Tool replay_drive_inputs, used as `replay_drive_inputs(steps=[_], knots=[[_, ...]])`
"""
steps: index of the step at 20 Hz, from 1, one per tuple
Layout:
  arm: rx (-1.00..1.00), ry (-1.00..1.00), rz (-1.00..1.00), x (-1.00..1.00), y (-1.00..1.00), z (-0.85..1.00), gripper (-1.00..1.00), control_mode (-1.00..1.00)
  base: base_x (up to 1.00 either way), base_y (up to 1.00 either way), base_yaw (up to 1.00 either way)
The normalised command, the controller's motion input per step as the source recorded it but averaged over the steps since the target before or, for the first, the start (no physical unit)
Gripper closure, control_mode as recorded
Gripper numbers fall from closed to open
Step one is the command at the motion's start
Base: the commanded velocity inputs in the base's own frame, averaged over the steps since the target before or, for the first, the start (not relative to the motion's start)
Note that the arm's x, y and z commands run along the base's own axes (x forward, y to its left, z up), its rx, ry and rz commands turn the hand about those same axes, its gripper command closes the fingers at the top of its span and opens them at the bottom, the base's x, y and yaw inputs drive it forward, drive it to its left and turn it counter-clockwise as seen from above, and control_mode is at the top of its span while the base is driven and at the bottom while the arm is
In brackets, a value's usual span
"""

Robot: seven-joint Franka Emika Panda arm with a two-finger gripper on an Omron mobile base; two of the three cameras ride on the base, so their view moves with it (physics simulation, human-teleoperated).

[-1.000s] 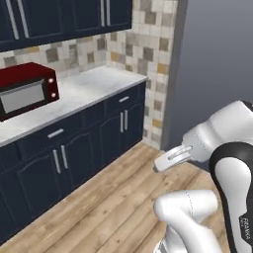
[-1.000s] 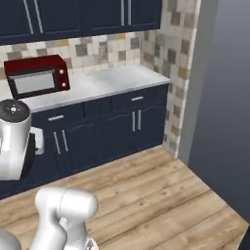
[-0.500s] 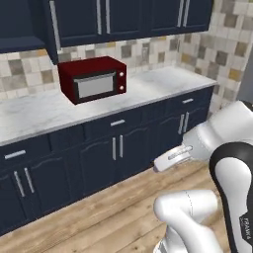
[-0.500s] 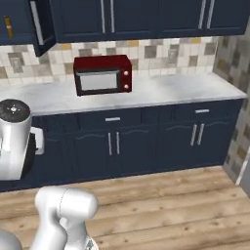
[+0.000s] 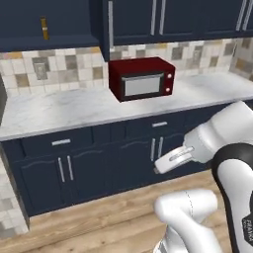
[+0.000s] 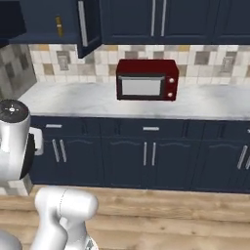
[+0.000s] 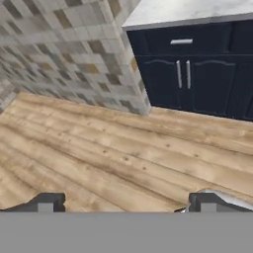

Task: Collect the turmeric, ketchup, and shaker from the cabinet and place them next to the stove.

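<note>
Sitting low over the wooden floor (image 7: 99,158), gripper (image 7: 126,202) with fingertips (image 7: 47,201) standing wide apart, nothing between them, pointing toward the navy base cabinets (image 7: 197,84) and a tiled wall end (image 7: 74,54). Showing the marble bench (image 5: 74,108) running along the tiled backsplash (image 5: 59,66), red microwave (image 5: 142,79) sitting on it against the backsplash. Hanging above the bench, the cabinet (image 5: 49,24) with its door (image 5: 106,27) swung open just left of the microwave; long silver bar handle (image 5: 110,23) running down that door. Standing inside the cabinet, well left of the microwave and above it, the turmeric (image 5: 44,28), a slim amber jar on the navy shelf (image 5: 49,42); same jar (image 6: 59,26) appearing in the right base view, upper left of the microwave (image 6: 146,79). Can't tell where ketchup, shaker or stove are. Closed wall cabinets (image 6: 161,19) continuing right of the open door (image 6: 88,24), directly above the microwave. Drawers and doors with silver handles (image 6: 149,154) lining the front below the bench (image 6: 97,100). White arm (image 5: 222,148) rising in the foreground, below and right of the microwave, well clear of the bench.
</note>
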Motion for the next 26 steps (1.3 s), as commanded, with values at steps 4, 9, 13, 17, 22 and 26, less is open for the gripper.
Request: replay_drive_inputs(steps=[4,9,13,17,22,26], knots=[[0.0,0.0,0.0,0.0,0.0,0.0,-1.0,1.0,0.81,0.16,0.31],[0.0,0.0,0.0,0.0,0.0,0.0,-1.0,1.0,1.0,0.07,0.26],[0.0,0.0,0.0,0.0,0.0,0.0,-1.0,1.0,0.94,0.49,0.1],[0.0,0.0,0.0,0.0,0.0,0.0,-1.0,1.0,0.75,0.72,0.0],[0.0,0.0,0.0,0.0,0.0,0.0,-1.0,1.0,0.41,0.7,-0.06],[0.0,0.0,0.0,0.0,0.0,0.0,-1.0,1.0,0.53,0.49,-0.13]])
